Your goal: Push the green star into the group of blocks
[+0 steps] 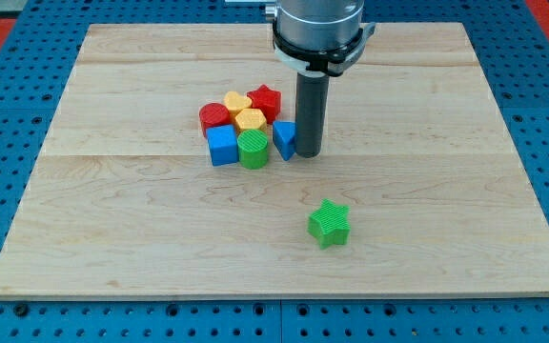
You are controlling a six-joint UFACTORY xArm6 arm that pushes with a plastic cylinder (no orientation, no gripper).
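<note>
The green star (pixel 329 223) lies alone on the wooden board, toward the view's bottom, right of centre. The group of blocks sits at the centre: a red star (pixel 265 100), a yellow heart-like block (pixel 236 101), a yellow hexagon (pixel 250 120), a red block (pixel 214 117), a blue cube (pixel 222 146), a green cylinder (pixel 253 150) and a blue triangular block (pixel 284 138). My tip (pixel 308 152) rests on the board right beside the blue triangular block, on its right side. It is above and slightly left of the green star, well apart from it.
The wooden board (pixel 112 229) lies on a blue perforated base (pixel 8 171). The arm's grey housing (pixel 317 29) hangs over the board's top middle.
</note>
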